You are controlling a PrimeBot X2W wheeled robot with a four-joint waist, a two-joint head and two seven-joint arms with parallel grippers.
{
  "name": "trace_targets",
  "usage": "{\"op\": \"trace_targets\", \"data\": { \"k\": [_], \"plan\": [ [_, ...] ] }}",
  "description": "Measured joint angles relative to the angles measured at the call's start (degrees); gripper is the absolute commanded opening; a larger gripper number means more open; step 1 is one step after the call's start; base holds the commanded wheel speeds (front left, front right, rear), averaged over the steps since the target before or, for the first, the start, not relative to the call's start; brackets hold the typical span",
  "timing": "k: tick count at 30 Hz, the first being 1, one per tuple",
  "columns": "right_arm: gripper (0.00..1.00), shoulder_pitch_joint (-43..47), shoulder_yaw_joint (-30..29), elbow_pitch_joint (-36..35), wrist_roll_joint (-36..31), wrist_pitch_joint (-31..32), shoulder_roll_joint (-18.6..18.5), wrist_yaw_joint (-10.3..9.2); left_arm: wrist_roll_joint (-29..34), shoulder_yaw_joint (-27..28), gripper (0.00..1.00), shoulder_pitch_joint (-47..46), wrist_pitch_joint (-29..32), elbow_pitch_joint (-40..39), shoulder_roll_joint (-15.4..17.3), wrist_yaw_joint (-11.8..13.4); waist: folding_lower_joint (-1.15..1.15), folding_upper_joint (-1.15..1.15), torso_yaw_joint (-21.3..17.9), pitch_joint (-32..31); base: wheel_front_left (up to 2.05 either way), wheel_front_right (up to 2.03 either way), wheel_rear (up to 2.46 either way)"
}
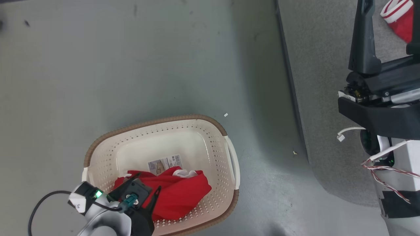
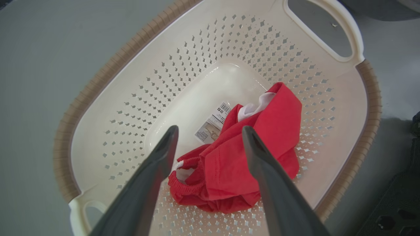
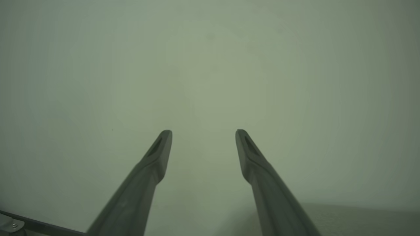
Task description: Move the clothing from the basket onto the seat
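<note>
The cream basket [image 1: 226, 154] with its brown rim stands on the floor. A crumpled red garment with a white hem [image 1: 178, 191] lies in its near end. My left gripper [image 1: 147, 183] hangs just above that garment, open. In the left wrist view its fingers [image 2: 210, 131] straddle the red cloth [image 2: 262, 144] without touching it. The grey seat [image 1: 321, 98] fills the right side. A second piece of red clothing with white stripe trim [image 1: 402, 19] lies on it at the top right. My right gripper [image 3: 203, 132] is open and empty, raised beside that piece.
A barcode label [image 2: 213, 124] is stuck to the basket's floor. Small white scraps [image 1: 225, 114] lie on the grey floor between basket and seat. Loose cables [image 1: 387, 170] hang off my right arm. A dark part of my base [image 2: 393, 203] sits by the basket.
</note>
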Motion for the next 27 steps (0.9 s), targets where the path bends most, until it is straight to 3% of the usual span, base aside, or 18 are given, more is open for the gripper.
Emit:
{"op": "trace_targets", "data": {
  "k": [27],
  "plan": [
    [1.0, -7.2, 2.7, 2.4, -0.4, 0.0, 2.9, 0.98, 3.7, -8.4, 1.0, -6.9, 0.0, 12.3, 0.9, -0.9, -0.01, -0.01, -3.7, 8.3, 0.0, 0.0, 0.0]
  ]
}}
